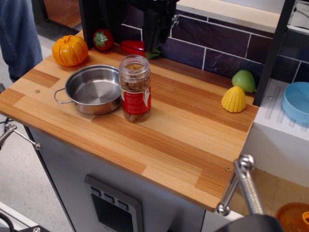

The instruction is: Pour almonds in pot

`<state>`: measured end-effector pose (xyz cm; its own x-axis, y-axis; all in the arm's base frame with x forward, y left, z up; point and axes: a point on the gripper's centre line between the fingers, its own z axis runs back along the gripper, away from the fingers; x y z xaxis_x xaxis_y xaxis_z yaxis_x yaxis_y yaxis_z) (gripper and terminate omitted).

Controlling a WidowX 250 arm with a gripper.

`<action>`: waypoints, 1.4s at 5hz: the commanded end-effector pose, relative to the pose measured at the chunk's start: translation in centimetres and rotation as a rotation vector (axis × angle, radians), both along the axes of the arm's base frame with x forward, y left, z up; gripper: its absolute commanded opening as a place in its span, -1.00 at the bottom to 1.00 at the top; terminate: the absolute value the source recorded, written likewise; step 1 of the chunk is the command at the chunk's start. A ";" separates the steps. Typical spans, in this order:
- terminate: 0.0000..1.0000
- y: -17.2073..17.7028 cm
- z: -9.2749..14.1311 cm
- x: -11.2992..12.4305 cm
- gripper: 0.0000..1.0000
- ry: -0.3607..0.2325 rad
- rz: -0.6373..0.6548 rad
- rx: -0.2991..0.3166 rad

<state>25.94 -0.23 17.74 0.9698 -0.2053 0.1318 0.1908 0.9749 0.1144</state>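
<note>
Brown almonds (134,83) filled a clear jar (135,88) with a red-and-white label, standing upright on the wooden counter (183,135). The jar stood just beside the right rim of the steel pot (93,89), possibly touching it. The black gripper (155,29) hung at the back of the counter, above and behind the jar, apart from it. Its jaw state could not be determined; the fingertips blended into dark housing.
</note>
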 end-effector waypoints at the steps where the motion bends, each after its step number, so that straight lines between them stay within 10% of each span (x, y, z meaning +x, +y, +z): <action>1: -1.00 0.0 0.0 0.0 1.00 0.000 0.000 0.000; 4: -1.00 -5.1 -1.4 4.3 1.00 0.094 -0.521 0.286; 7: -1.00 -8.0 -9.8 4.6 1.00 0.658 -0.738 0.553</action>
<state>30.53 -8.00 6.29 0.3801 -0.5960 -0.7073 0.8931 0.4355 0.1129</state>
